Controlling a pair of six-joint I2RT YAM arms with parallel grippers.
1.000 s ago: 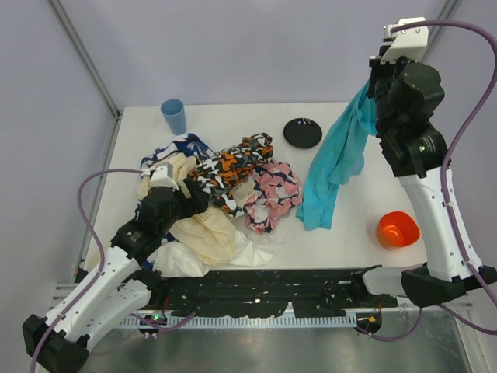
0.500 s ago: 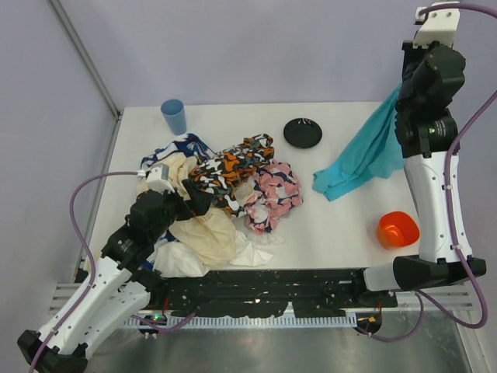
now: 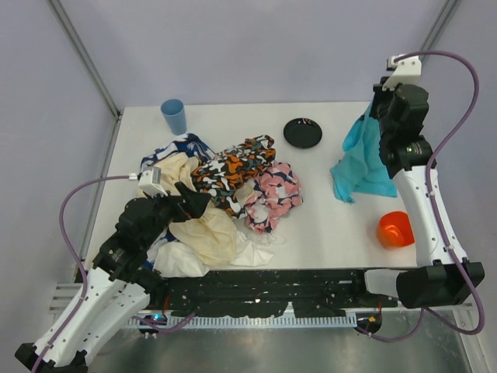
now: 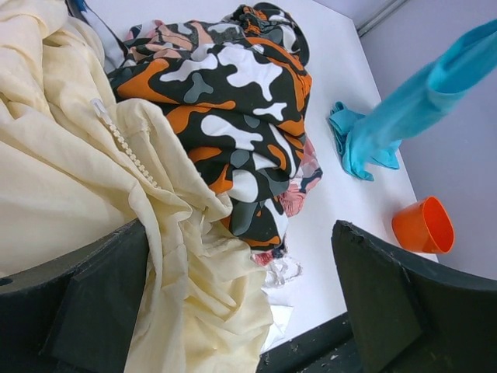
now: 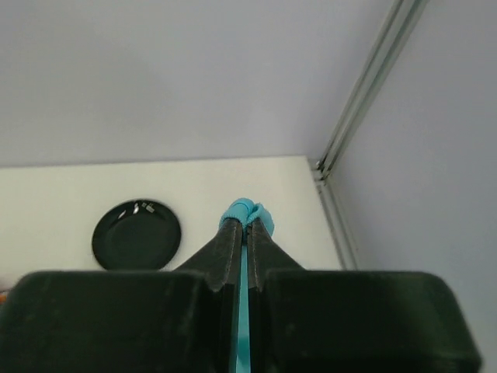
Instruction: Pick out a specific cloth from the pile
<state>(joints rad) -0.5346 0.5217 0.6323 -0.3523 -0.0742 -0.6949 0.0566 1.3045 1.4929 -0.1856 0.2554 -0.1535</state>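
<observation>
Top view: we note the cloth (image 3: pixel 361 159) hanging lengthwise below the right gripper (image 3: pixel 374 113), well right of the pile (image 3: pixel 225 183).
Left wrist: left gripper (image 4: pixel 241 241) spread wide, empty, over cream fabric (image 4: pixel 70 155).
Right wrist: jaws pinched on teal.

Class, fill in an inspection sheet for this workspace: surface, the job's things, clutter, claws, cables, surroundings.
Surface: white table, no spills seen.
Job's things: teal cloth hangs from the right claw, apart from the pile, lower end on the table.
Clutter: blue cup, black dish, orange cup, all apart from the fabrics.
Claws: left claw open over the pile's cream fabric; right claw shut on the teal cloth.
Cables: purple cables loop off both arms, no snags seen.
Surroundings: grey walls, metal frame posts.
</observation>
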